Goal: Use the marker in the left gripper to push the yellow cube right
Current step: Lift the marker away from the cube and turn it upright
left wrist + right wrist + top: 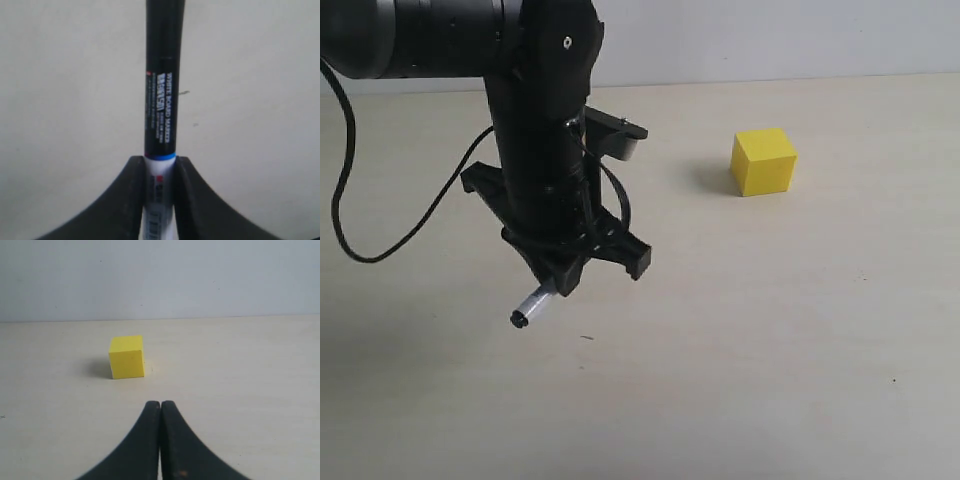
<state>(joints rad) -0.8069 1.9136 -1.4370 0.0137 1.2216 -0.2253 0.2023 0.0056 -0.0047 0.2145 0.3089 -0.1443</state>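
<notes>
My left gripper (563,282) hangs above the table left of centre, shut on the marker (532,306), whose end sticks out low and to the left, well clear of the surface. In the left wrist view the marker (162,90) runs straight out from between the fingers (125,200), black cap forward, white barrel clamped. The yellow cube (763,161) sits far off to the right and further back, untouched. In the right wrist view the yellow cube (127,357) lies ahead of my right gripper (160,404), which is shut on nothing.
A pale beige table (770,350) spreads all around, meeting a light wall (800,35) at the back. A black cable (380,240) loops from the left arm down over the table's left side. A small dark speck (587,338) marks the surface below the marker.
</notes>
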